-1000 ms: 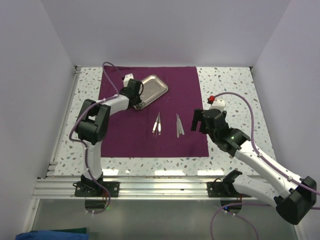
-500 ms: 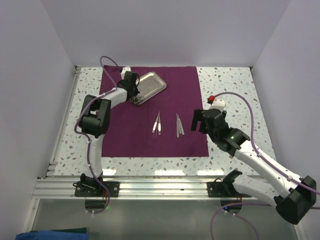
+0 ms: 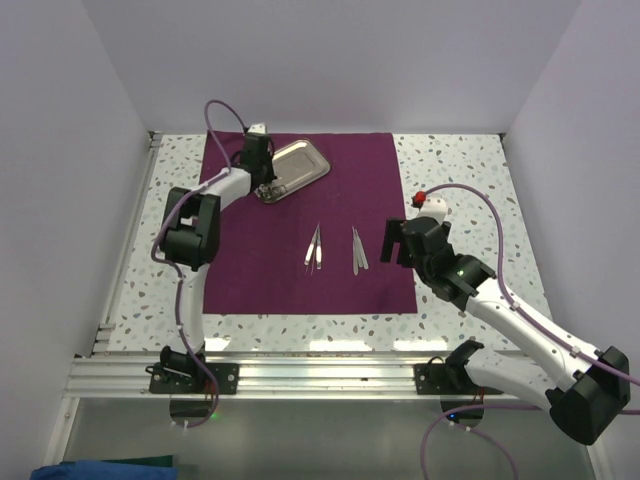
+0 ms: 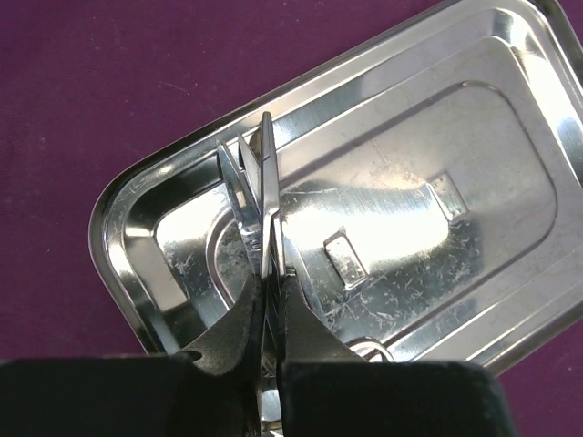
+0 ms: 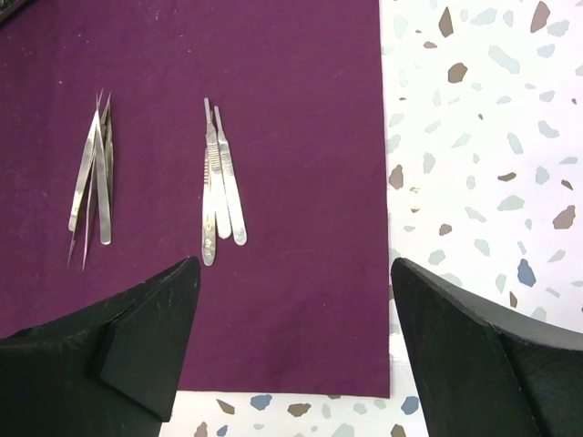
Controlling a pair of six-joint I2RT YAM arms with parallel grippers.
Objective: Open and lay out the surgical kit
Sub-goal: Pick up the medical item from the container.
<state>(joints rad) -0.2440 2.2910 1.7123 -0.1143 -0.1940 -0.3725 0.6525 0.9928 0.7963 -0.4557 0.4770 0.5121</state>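
Observation:
The dark purple cloth (image 3: 340,190) lies spread flat on the table. On its far left part sits the shiny steel tray (image 3: 298,165) (image 4: 428,164). My left gripper (image 3: 262,178) (image 4: 271,278) hangs over the tray's near-left corner, shut on a thin silver scissor-like instrument (image 4: 264,182) whose tips point out past the fingers. Mid-cloth lie a bunch of tweezers (image 3: 314,248) (image 5: 94,177) and a set of flat silver handles (image 3: 358,250) (image 5: 220,187). My right gripper (image 3: 395,240) (image 5: 293,269) hovers open above the cloth's near-right corner, holding nothing.
Speckled white tabletop (image 3: 460,180) (image 5: 483,137) borders the cloth on both sides. White walls enclose the left, back and right. A metal rail (image 3: 300,375) runs along the near edge, and purple cables loop off both arms.
My left gripper has shut on the instrument at the tray and moved toward the far edge. The tray has shifted a little with it. The right arm has barely moved.

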